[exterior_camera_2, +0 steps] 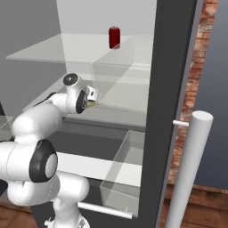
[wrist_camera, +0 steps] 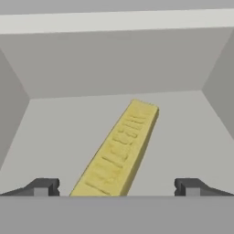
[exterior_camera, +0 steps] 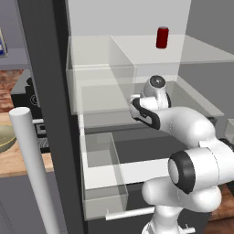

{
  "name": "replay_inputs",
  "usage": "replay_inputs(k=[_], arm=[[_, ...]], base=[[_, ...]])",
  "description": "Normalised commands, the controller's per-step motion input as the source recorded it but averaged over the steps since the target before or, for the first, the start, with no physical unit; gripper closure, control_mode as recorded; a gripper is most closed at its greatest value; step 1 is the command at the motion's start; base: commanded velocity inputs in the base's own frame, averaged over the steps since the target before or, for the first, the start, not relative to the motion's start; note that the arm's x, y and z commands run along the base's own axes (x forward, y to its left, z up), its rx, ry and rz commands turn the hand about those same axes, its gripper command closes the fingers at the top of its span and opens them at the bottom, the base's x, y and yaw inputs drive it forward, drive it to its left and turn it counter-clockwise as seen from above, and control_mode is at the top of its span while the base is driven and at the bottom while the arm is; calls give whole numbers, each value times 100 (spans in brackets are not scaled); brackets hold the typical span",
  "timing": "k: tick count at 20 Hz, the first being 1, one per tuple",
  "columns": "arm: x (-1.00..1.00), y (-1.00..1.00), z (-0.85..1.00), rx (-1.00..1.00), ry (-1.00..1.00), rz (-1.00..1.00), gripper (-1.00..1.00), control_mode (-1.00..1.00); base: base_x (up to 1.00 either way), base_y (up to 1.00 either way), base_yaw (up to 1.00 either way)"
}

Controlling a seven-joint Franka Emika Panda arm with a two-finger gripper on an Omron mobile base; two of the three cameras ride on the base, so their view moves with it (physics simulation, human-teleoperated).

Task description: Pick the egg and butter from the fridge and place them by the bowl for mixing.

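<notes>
Now our claw [wrist_camera: 116, 186] hung wide open and empty over the butter [wrist_camera: 120, 153]; closing off-centre, we judged, could skid it away.

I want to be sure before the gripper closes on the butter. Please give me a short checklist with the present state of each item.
1. Fridge door open, arm reaching inside: ok.
2. Gripper open, fingers wide apart: ok.
3. Butter between the two fingertips in the hand view: ok, it lies roughly centred, its near end at the bottom edge.
4. Butter lined up with the grip: cannot tell; it lies lengthwise away from the hand, slightly slanted.
5. Fingertips low enough to close on the butter: cannot tell.
6. Red can out of the way: ok, it stands on a higher glass shelf.
</notes>
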Motion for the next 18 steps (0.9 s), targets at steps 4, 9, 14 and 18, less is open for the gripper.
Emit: replay_inputs(k=[4, 9, 14, 18], arm=[[31, 3, -25, 0, 0, 0, -100, -100], [27, 2, -23, -1, 0, 0, -100, -100], [10, 0, -30, 0, 0, 0, 100, -100], [-6, 0, -38, 0, 0, 0, 100, -100]], base=[[0, 0, 0], [0, 0, 0], [0, 0, 0], [0, 0, 0]])
